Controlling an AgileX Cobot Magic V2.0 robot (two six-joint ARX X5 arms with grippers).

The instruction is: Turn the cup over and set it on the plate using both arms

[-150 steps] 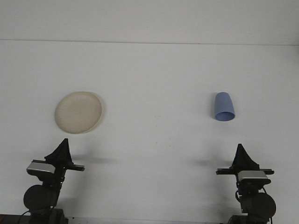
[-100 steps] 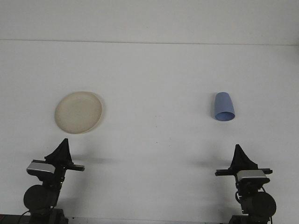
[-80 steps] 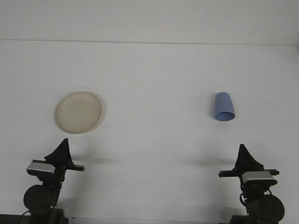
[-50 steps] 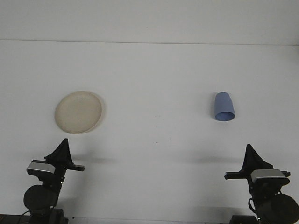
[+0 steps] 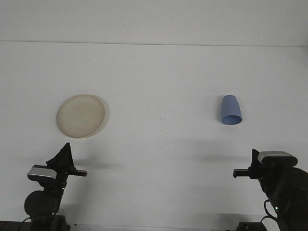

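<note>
A blue cup (image 5: 231,109) rests on the white table (image 5: 159,77) at the right, its narrow closed end farther from me and its wide rim nearer. At the left lies a round beige plate (image 5: 81,115) with nothing on it. My left gripper (image 5: 65,150) sits low at the front left, just below the plate, its fingers drawn to a point and shut on nothing. My right gripper (image 5: 267,161) is at the front right, well short of the cup and slightly right of it, mostly hidden behind its own wrist body.
The table's far edge meets a pale wall (image 5: 154,19) along the top. White table surface stretches between the plate and the cup.
My right arm has risen and swung to the right, its wrist now just right of the gripper's tip. Left arm, cup and plate have not moved.
</note>
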